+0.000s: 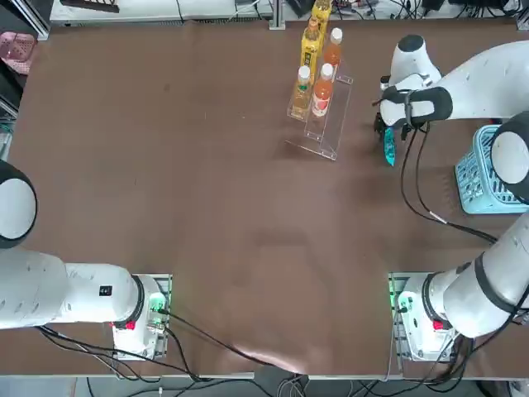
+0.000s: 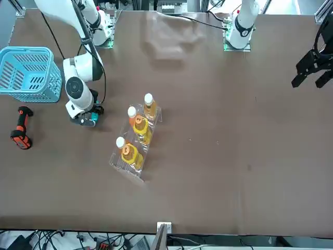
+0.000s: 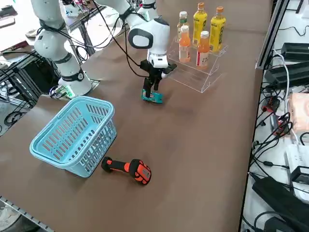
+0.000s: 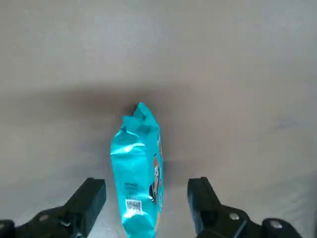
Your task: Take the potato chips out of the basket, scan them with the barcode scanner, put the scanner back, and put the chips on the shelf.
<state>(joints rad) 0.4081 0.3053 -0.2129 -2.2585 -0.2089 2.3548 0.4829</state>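
Teal chips [image 4: 137, 173] (code [image 4: 133, 206]: wrist view only) sit near the gaping, empty right pincer [image 4: 147, 184].

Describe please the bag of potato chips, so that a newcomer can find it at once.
On the brown table, look between the blue basket and the clear rack. Below the right pincer is a small, narrow packet. It is shiny teal with a printed code, unlike the bottles on the rack.

Bright, even light falls on the brown surface [image 1: 215, 198], with a whitish glare patch near its lower edge in the top view. The right wrist view looks soft, with blurred shadows beside the shiny packet [image 4: 136, 173].
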